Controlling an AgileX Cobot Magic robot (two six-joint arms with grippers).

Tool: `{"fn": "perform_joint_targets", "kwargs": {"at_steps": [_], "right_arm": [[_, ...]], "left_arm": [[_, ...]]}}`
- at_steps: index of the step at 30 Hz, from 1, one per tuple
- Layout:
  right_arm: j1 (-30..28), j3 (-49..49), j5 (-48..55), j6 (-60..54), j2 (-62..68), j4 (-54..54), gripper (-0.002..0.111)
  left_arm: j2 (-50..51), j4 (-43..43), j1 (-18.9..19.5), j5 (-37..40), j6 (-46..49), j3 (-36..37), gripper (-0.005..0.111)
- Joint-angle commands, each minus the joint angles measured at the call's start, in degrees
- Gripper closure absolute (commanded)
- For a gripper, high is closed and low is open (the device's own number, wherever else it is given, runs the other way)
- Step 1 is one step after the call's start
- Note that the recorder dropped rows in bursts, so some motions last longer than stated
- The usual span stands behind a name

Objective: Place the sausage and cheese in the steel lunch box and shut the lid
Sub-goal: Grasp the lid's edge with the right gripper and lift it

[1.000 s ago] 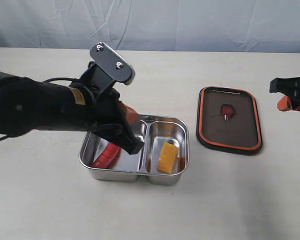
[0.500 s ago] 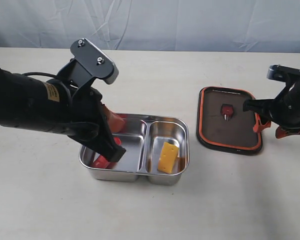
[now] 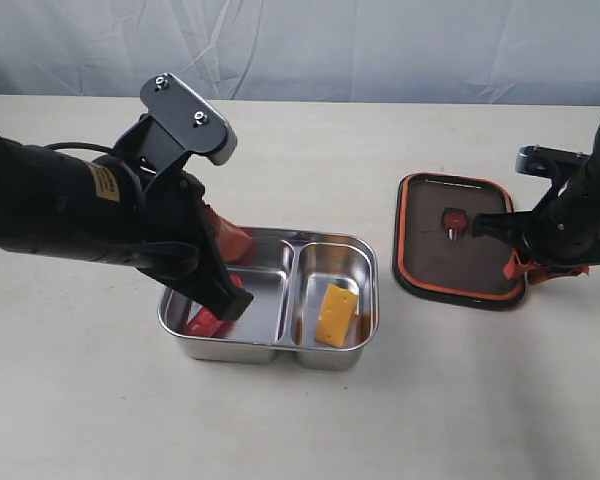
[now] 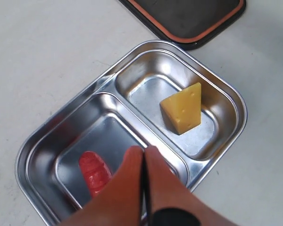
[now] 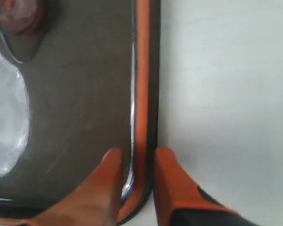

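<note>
The steel lunch box [image 3: 366, 252] sits at mid-table. The bright-red sausage [image 4: 95, 172] lies in its left compartment [image 3: 206, 321], and the yellow cheese wedge [image 3: 335, 313] stands in the right one [image 4: 183, 109]. My left gripper [image 4: 144, 151] hovers shut and empty well above the sausage's compartment [image 3: 236, 290]. The dark lid [image 3: 460, 258] lies seal-up to the right of the box, its red valve [image 3: 452, 220] showing. My right gripper [image 5: 138, 153] is down at the lid's right rim [image 3: 520, 268], one finger inside the orange seal and one outside, pinching the edge.
A pale tabletop [image 3: 310, 420] surrounds the box and lid, backed by a white curtain [image 3: 380, 40]. My left arm's bulky black body [image 3: 70, 215] hangs over the table left of the box. A corner of the lid [image 4: 188, 19] shows beyond the box in the left wrist view.
My right gripper came in from the right edge and dropped onto the lid's right rim. My left gripper drew back to the left over the sausage's compartment and has held there.
</note>
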Motion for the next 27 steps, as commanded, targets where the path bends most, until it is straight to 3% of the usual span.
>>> {"fn": "perform_joint_targets", "kwargs": {"at_steps": [1, 10, 13, 14, 23, 27], "right_arm": [[0.59, -0.41, -0.05, -0.12, 1.06, -1.11, 0.085], [0.59, -0.41, 0.38, 0.11, 4.43, -1.51, 0.087], [0.59, -0.41, 0.79, 0.11, 4.43, -2.06, 0.108], [0.59, -0.41, 1.01, 0.25, 4.43, -2.43, 0.109], [0.59, -0.41, 1.66, 0.25, 3.31, -5.15, 0.109], [0.59, -0.41, 0.63, 0.25, 0.83, -6.02, 0.109]], "left_arm": [[-0.54, 0.25, 0.19, 0.08, -0.27, -0.14, 0.107], [-0.54, 0.25, 0.19, 0.84, -0.27, -0.14, 0.107], [-0.54, 0.25, 0.19, 0.84, -0.27, -0.14, 0.107], [-0.54, 0.25, 0.19, 0.84, -0.27, -0.14, 0.107], [-0.54, -6.18, 0.19, 3.57, -0.27, -0.14, 0.106], [-0.54, -8.03, 0.81, 5.67, -0.27, -0.14, 0.096]]}}
